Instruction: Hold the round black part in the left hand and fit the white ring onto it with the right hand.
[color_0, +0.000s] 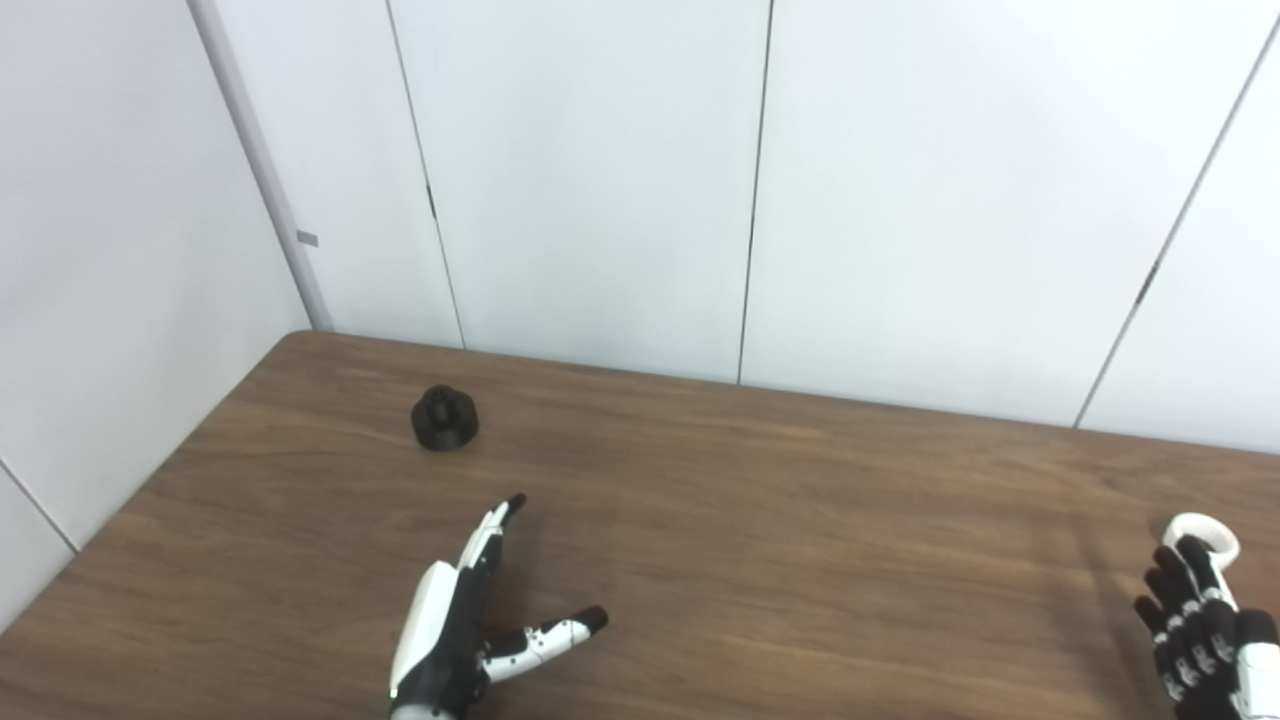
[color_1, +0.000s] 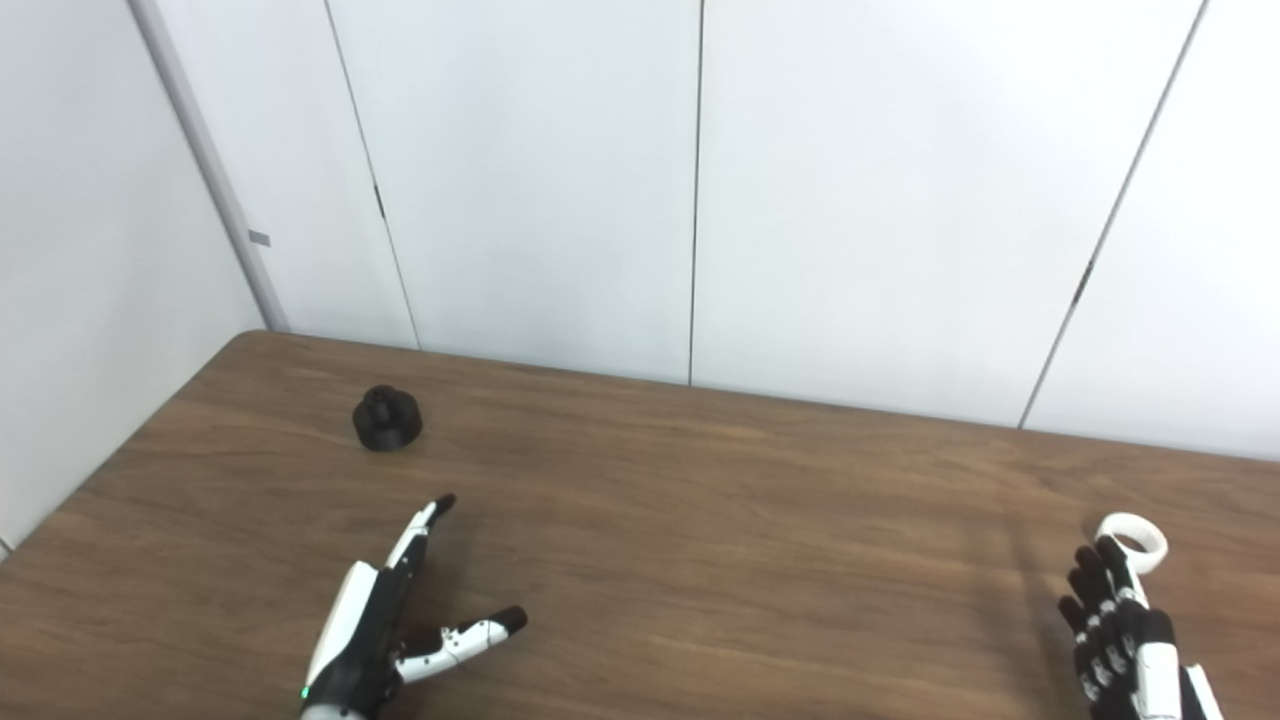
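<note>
So the round black part (color_0: 445, 418) was sitting on the wooden table (color_0: 780, 520) toward the far left corner, resting flat on its wide base with the little knob on top pointing straight up, so its axis was vertical. The white ring (color_1: 1132, 540) was way over on the right side of the table, lying flat with its hole facing up. The left hand (color_0: 455, 630) was low over the table, well short of the black part, wide open and holding nothing, fingers stretched toward the part and thumb stuck out to the right. The right hand (color_1: 1120, 630) had its fingers spread loosely, fingertips right at the near edge of the ring, but honestly I couldn't tell if it was touching; it wasn't gripping it. Only bare wood lay between the left hand and the part. White wall panels (color_0: 600, 180) stood behind the table.
</note>
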